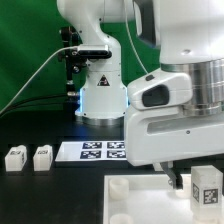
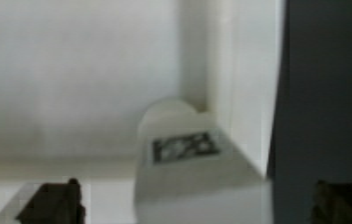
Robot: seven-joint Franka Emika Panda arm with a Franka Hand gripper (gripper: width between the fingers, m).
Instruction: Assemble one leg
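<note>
Exterior view: a plain green backdrop (image 1: pixel 25 50) fills the rear on the exterior view's left, evenly lit and a bit darker low down. Below it a black table (image 1: pixel 30 190) spans the frame, flat and matte. The marker board (image 1: pixel 95 151) lies flat on the table near the middle, well behind the front edge. Light is bright and diffuse, with only soft shadows. Wrist view is blurred: a dark band (image 2: pixel 324 100) runs beside pale surfaces; can't tell what it is.
</note>
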